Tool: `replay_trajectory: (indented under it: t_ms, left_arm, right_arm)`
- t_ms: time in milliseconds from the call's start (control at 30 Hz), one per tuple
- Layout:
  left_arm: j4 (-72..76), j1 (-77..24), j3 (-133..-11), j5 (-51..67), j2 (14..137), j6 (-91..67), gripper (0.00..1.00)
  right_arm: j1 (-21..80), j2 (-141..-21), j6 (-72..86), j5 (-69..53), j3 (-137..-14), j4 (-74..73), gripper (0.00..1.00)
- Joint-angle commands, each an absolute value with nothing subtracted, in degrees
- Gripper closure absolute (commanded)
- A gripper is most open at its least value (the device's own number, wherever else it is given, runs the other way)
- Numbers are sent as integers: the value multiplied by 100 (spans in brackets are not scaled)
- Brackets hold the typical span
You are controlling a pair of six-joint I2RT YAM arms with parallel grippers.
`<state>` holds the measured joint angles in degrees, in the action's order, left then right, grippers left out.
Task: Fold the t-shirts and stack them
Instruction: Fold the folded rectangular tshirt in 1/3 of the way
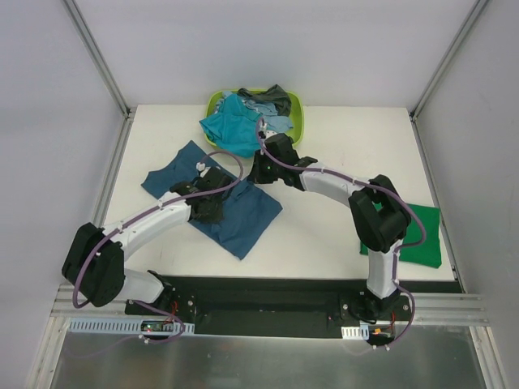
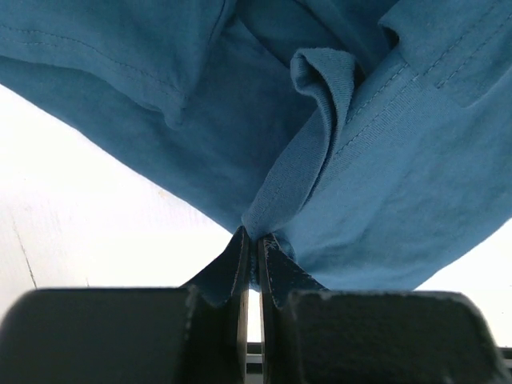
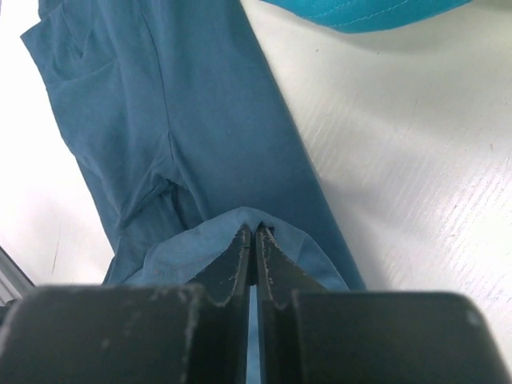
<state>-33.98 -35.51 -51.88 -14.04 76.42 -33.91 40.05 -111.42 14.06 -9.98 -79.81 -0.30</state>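
— Starting nearest your bases, what lies there?

— The bright green t-shirt (image 1: 422, 235), flat and apparently folded at the near right edge of the table (image 1: 340, 138), well apart from my work. I take it for the bottom of the stack.

— And further in?

— The dark blue t-shirt (image 1: 239, 215), spread over the middle left of the table. My left pincer (image 2: 256, 240) is clamped on a bunched fold of it beside a stitched hem. My right pincer (image 3: 256, 234) is clamped on another edge of the same cloth, with a paler side turned up over the tips.

— So how do you fold it well?

— I would carry both pinches across at one height and one pace, so the edge between them stays taut and lands square. I'd keep low, so the rest isn't dragged, and release only once the cloth lies flat. My left grip looks to hold more than one layer, which could set a crease.

— And beyond?

— The lime-green basket (image 1: 298, 105) sits at the far edge, holding the teal t-shirt (image 1: 231, 126), which spills over the near rim, a light blue t-shirt (image 1: 276, 123) and a dark grey t-shirt (image 1: 276, 97). The teal one hangs near my right pincer, so I mustn't snag it.
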Motion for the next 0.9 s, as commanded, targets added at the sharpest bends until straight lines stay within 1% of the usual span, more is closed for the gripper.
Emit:
replay_trajectory:
  t_ms: [0,33,67,100,167,200,300,333,367,400,433,567,667,733,800,867]
  left_arm:
    - [-3647,-3410,-5405,-1714,7936,-3436,97]
    - [-3647,-3393,-5414,-1731,7980,-3471,93]
    - [-3665,-3366,-5397,-1749,8007,-3489,91]
    - [-3665,-3358,-5388,-1766,8016,-3507,85]
    - [-3709,-3349,-5414,-1828,7972,-3533,76]
    - [-3726,-3349,-5449,-1880,7911,-3568,68]
    - [-3753,-3349,-5519,-1934,7639,-3639,38]
    - [-3753,-3340,-5537,-1934,7498,-3656,23]
    - [-3753,-3349,-5528,-1907,7358,-3682,7]
    - [-3744,-3349,-5511,-1838,7243,-3691,1]
    - [-3735,-3349,-5511,-1706,7129,-3691,1]
    - [-3412,-3384,-5283,-882,6821,-3481,1]
    - [-2963,-3734,-4984,-265,6592,-3121,1]
    - [-2674,-4024,-4835,-80,6522,-2919,1]
    - [-2392,-4069,-4642,-26,6556,-2909,1]
    - [-2373,-4008,-4544,-412,6740,-3067,1]
  right_arm:
    - [3990,-11293,1292,-747,-8384,360,93]
    - [3990,-11364,1301,-799,-8420,360,89]
    - [3990,-11425,1318,-869,-8437,352,89]
    - [3990,-11452,1336,-914,-8437,343,86]
    - [3990,-11443,1318,-940,-8437,317,75]
    - [3990,-11400,1284,-949,-8446,255,66]
    - [3999,-11093,1187,-1046,-8403,97,48]
    - [3999,-10935,1160,-1046,-8307,97,34]
    - [3999,-10733,1143,-1046,-8106,97,24]
    - [3999,-10523,1143,-1037,-7903,97,1]
    - [3999,-10312,1177,-985,-7710,105,3]
    - [3964,-9442,1335,-712,-6700,158,4]
    - [3745,-8957,1625,-992,-6049,184,4]
    - [3596,-8641,1810,-1282,-5618,280,4]
    - [3498,-8369,1916,-1380,-5188,570,4]
    - [3454,-8201,1951,-1284,-4844,738,4]
